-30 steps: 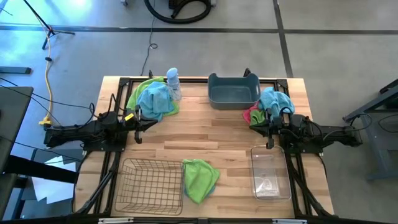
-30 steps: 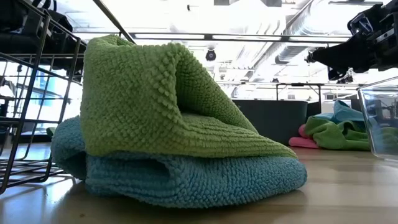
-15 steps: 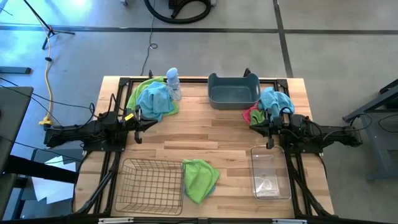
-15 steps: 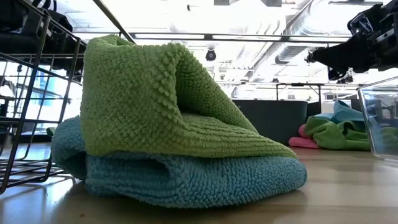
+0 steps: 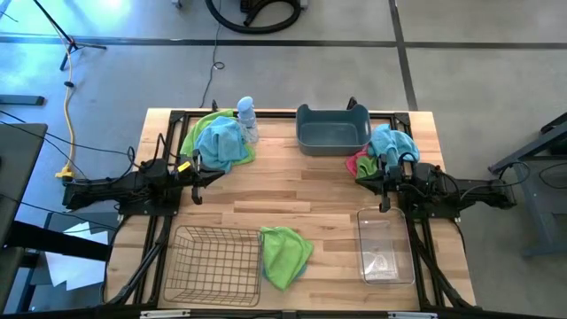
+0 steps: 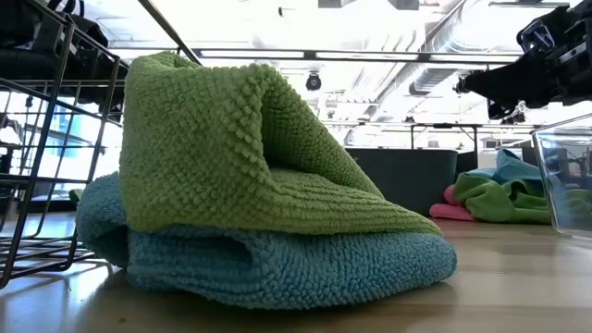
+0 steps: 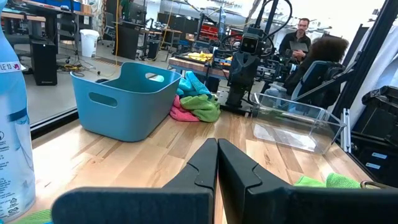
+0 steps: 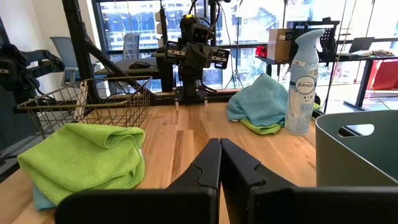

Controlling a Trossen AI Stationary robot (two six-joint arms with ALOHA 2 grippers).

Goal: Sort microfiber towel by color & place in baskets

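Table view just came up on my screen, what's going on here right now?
Nothing is being handled. The left gripper sits at the table's left side and the right gripper at its right, both shut and empty. Towels lie in three piles: one by the spray bottle, one beside the blue-grey tub, and a green towel on a blue one between the wire basket and the clear bin. No towel is in any basket yet.

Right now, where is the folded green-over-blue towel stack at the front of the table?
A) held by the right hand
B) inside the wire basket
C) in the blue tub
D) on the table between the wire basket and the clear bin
D: the towel stack lies on the wood beside the wire basket, with the clear bin on its other side.
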